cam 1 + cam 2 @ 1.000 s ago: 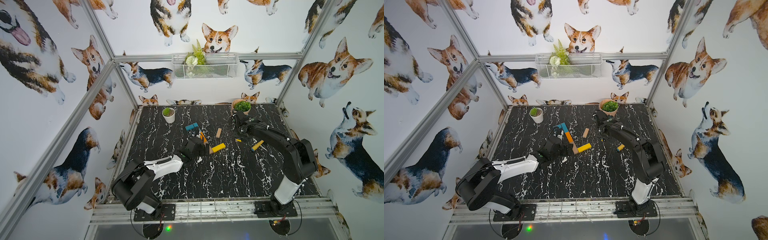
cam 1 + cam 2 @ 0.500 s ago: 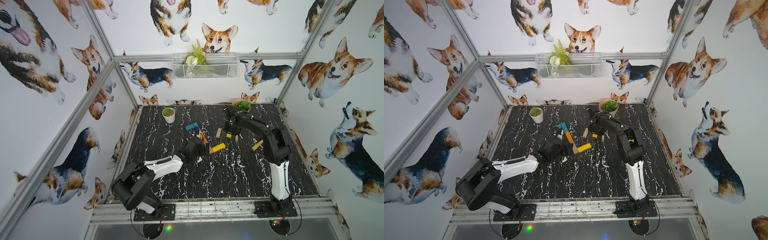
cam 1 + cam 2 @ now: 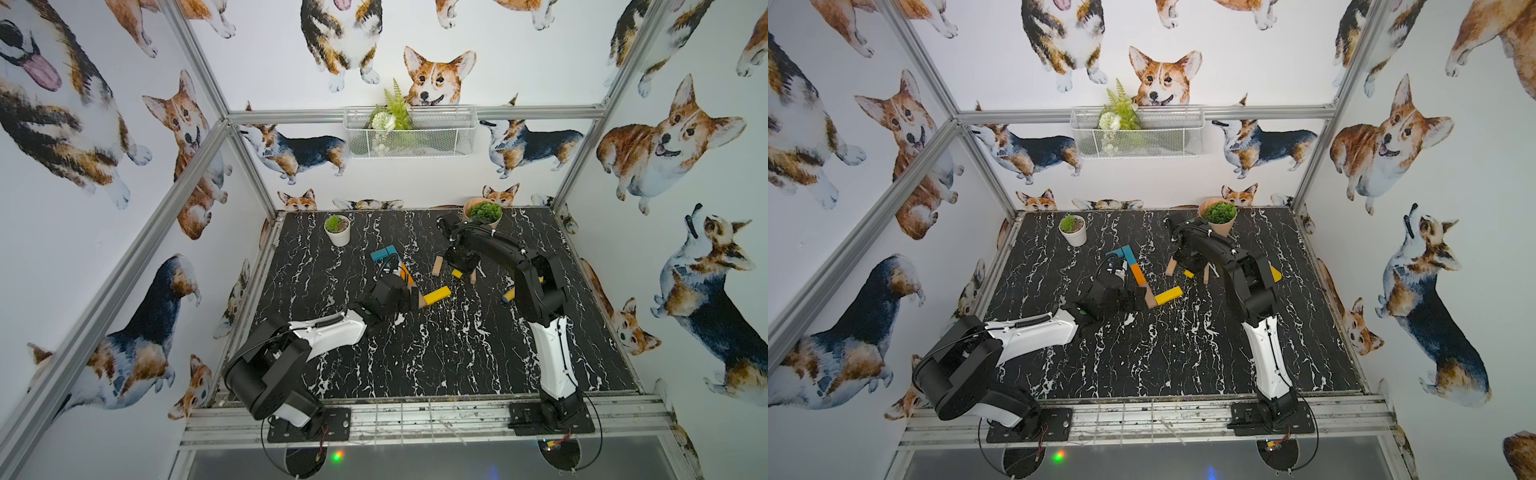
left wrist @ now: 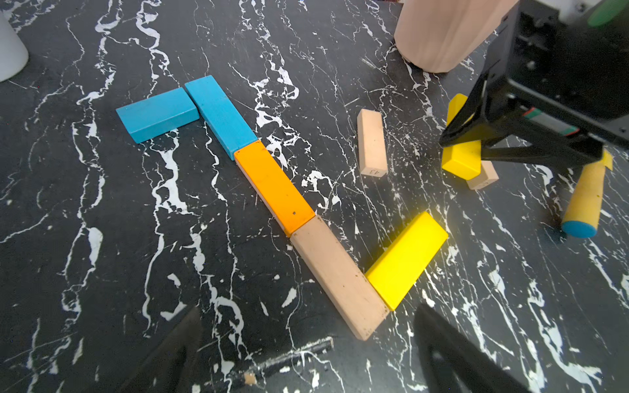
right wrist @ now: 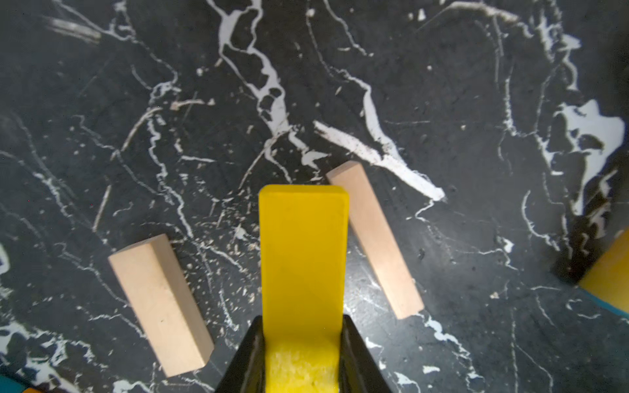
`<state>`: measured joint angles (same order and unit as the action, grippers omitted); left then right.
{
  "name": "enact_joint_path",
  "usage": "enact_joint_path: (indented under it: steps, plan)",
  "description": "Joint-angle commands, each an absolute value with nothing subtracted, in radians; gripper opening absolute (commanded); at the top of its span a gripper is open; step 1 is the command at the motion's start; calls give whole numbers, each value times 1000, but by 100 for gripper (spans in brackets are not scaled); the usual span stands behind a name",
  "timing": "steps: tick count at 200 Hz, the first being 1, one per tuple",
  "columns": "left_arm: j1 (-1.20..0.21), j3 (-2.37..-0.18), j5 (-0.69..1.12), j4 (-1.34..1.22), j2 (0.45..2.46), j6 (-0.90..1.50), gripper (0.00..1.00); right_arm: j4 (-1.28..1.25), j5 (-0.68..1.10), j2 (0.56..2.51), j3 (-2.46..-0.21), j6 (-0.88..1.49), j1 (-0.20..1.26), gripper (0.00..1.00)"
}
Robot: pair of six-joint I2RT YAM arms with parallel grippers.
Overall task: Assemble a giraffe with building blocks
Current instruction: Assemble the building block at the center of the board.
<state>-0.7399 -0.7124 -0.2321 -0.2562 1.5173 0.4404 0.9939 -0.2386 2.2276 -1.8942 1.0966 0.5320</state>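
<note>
My right gripper (image 5: 302, 323) is clamped on a yellow plank (image 5: 303, 251), poised over the marble table (image 5: 102, 102) between a tan plank (image 5: 160, 306) and a second tan plank (image 5: 374, 238). My left gripper (image 4: 308, 309) gapes empty beside the unfinished giraffe (image 4: 272, 183), which lies flat mid-table.

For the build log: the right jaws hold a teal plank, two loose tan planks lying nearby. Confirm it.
Wrong colour. The right jaws hold a yellow plank, not a teal one, as the right wrist view shows. The two loose tan planks do lie nearby.
</note>
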Motion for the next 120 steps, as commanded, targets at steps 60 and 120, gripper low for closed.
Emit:
enact_joint_path:
  steps: [60, 120]
  plan:
    - [-739, -715, -238, -279, 1520, 433, 100, 1024, -274, 2267, -1858, 1269, 530, 7]
    - [-737, -716, -235, -281, 1524, 435, 100, 933, -203, 2182, -1680, 1509, 532, 11]
